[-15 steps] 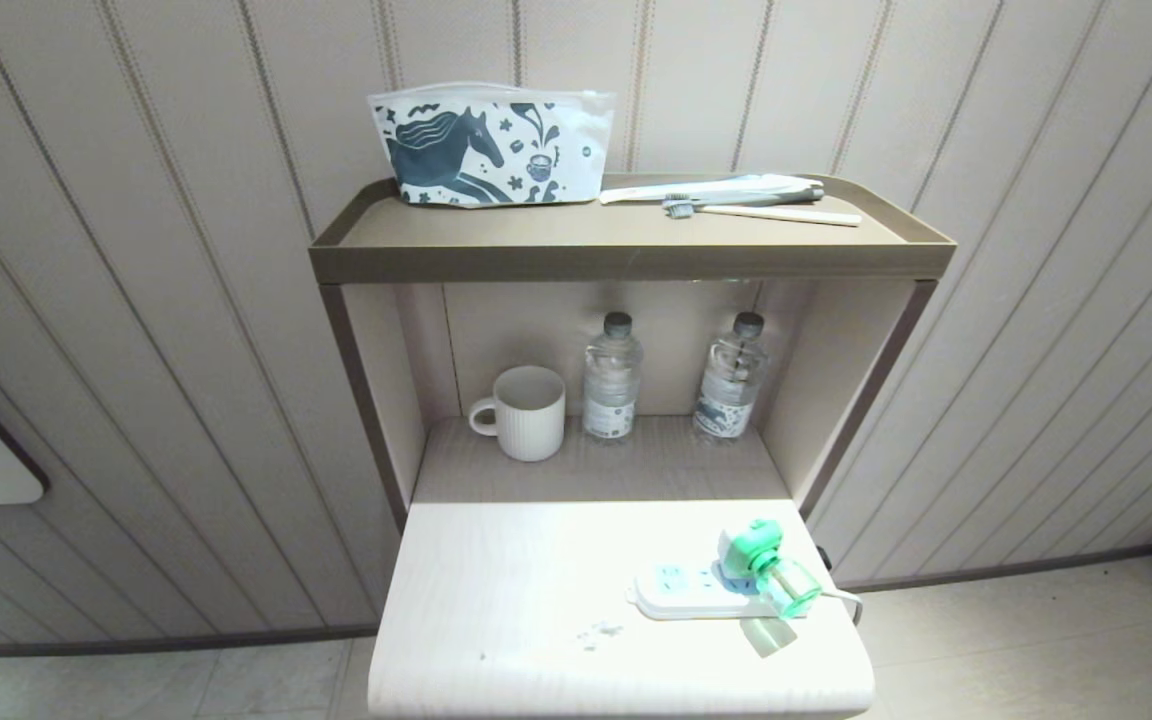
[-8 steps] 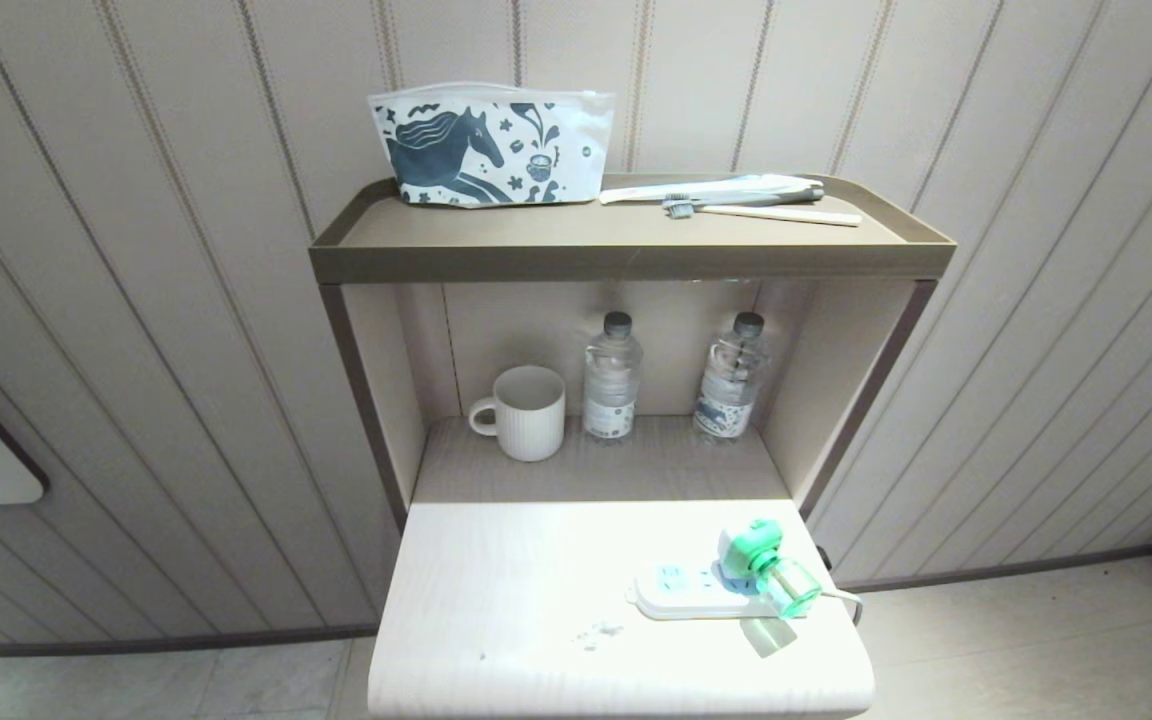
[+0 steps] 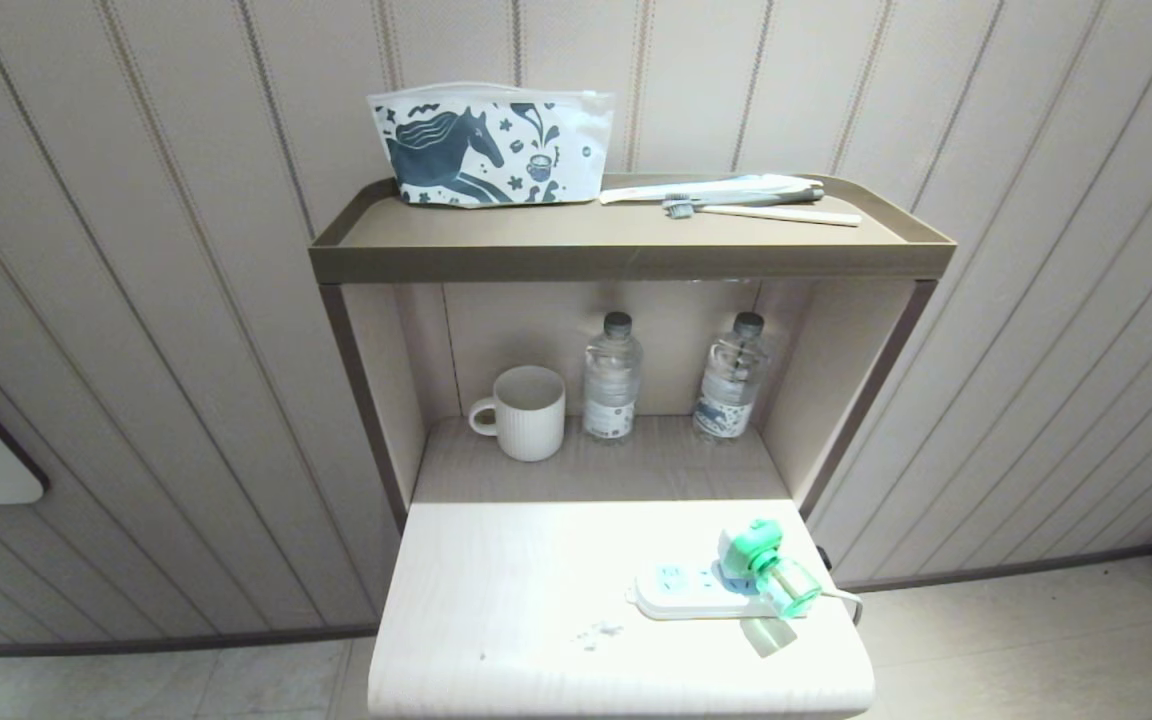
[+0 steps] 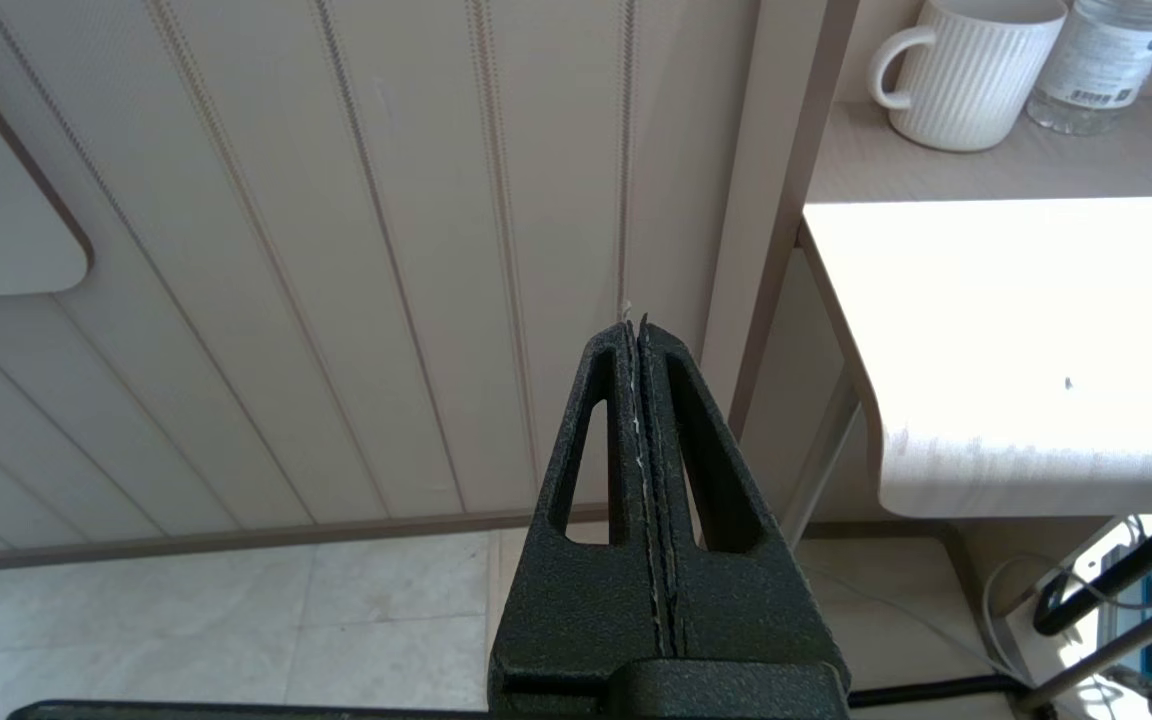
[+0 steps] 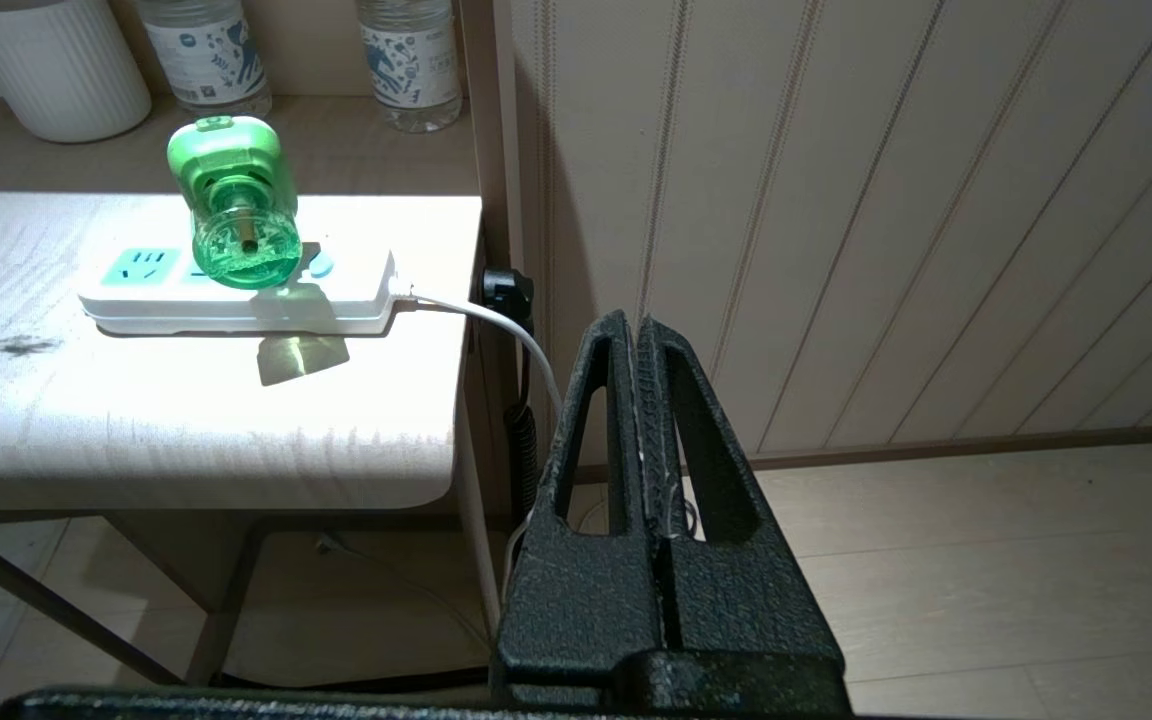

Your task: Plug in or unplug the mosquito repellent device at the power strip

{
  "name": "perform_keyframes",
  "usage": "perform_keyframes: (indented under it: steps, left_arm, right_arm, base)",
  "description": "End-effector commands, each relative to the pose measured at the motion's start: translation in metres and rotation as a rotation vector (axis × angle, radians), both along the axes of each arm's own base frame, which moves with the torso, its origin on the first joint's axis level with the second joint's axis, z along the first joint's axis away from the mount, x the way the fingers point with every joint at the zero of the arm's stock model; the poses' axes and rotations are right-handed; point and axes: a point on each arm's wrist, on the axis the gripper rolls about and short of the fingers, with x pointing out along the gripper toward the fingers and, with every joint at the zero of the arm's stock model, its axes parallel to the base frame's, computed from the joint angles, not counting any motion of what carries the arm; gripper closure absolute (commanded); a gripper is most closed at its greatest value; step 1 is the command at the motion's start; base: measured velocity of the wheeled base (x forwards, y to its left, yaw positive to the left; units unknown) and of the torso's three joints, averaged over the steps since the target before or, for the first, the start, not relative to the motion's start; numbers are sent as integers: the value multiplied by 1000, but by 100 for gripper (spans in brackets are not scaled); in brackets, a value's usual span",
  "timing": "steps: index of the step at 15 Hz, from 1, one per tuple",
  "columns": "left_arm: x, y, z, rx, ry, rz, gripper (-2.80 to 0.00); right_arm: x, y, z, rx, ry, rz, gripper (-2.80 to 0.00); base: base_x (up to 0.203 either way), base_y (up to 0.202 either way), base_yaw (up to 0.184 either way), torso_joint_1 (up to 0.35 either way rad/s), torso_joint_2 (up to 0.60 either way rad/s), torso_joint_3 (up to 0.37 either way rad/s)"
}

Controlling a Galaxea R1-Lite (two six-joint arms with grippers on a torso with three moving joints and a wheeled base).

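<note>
So the mosquito repellent device (image 3: 764, 567) is sitting plugged into the power strip (image 3: 686, 591), green-and-white head on the sockets and the translucent green bottle sticking out toward the robot, tilted a bit. The strip lies flat on the pale worktop (image 3: 536, 600) near its right edge, with one bluish socket free at the far end from its cord and a round button just past the device on the other side. The white cord (image 5: 496, 325) runs off the worktop edge and drops down.

Neither arm shows in the head view. The right gripper (image 5: 637, 325) hangs off the worktop's right side, below its surface level, jaws pressed together with nothing between them. From those jaws the device and strip are up and off to the left, well apart, and the cord passes just beside the fingertips as seen in that view. The left gripper (image 4: 635, 325) is parked on the other side, jaws also together and empty, pointing at the panelled wall (image 4: 336, 250); the worktop is to the right of it, and nothing of the task shows near it.

Further back from both jaws, on the lower shelf, there's a ribbed white mug (image 3: 525, 411) and two water bottles (image 3: 612, 378). The top shelf has a horse-print pouch (image 3: 489, 146) and a toothbrush (image 3: 766, 212).
</note>
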Motion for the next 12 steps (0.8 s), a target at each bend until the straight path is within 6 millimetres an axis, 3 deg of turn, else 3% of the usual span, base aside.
perform_keyframes:
  steps: [1, 12]
  left_arm:
    - [0, 0, 0, 0, 2, 0, 0]
    - [0, 0, 0, 0, 2, 0, 0]
  right_arm:
    - [0, 0, 0, -1, 2, -1, 0]
    - [0, 0, 0, -1, 2, 1, 0]
  base:
    - [0, 0, 0, 0, 0, 0]
    - [0, 0, 0, 0, 0, 0]
